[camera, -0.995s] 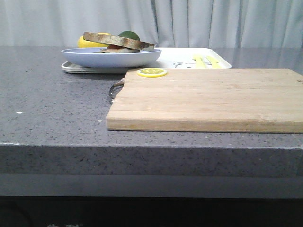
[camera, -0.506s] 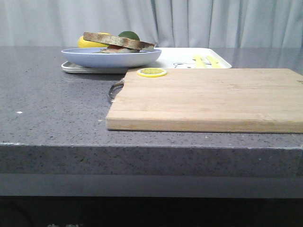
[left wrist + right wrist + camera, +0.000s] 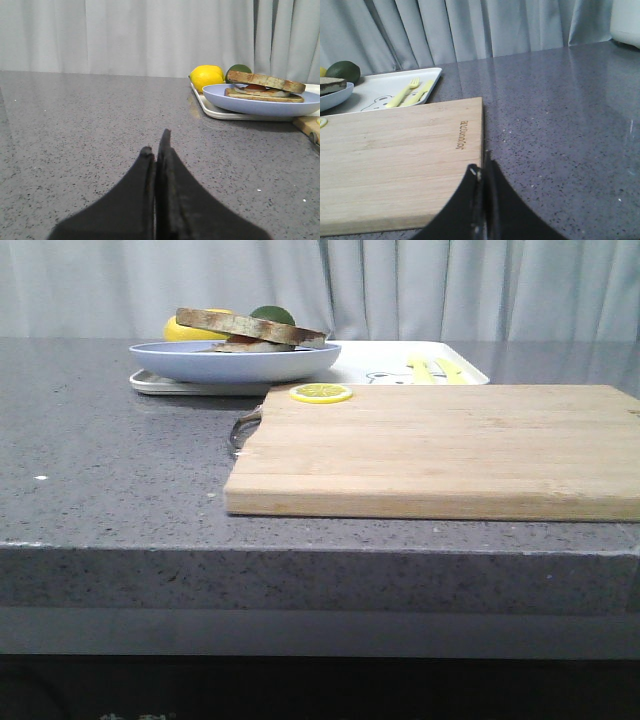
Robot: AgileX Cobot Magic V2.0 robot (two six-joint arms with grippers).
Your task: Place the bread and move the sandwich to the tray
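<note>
The bread (image 3: 250,326) is a thick brown-crusted slice lying tilted on top of the sandwich (image 3: 262,95), whose lower slice and white and orange filling show beneath it. Both sit on a pale blue plate (image 3: 235,362), which stands on the left end of the white tray (image 3: 390,365). My left gripper (image 3: 156,145) is shut and empty, low over the bare counter and well short of the plate. My right gripper (image 3: 482,167) is also shut and empty, at the right edge of the wooden cutting board (image 3: 395,155). Neither gripper appears in the front view.
The cutting board (image 3: 440,445) lies in front of the tray with a yellow lemon slice (image 3: 321,393) on its far left corner. A lemon (image 3: 206,77) and a lime (image 3: 239,69) sit behind the plate. Yellow cutlery (image 3: 410,92) lies on the tray. Curtains close off the back.
</note>
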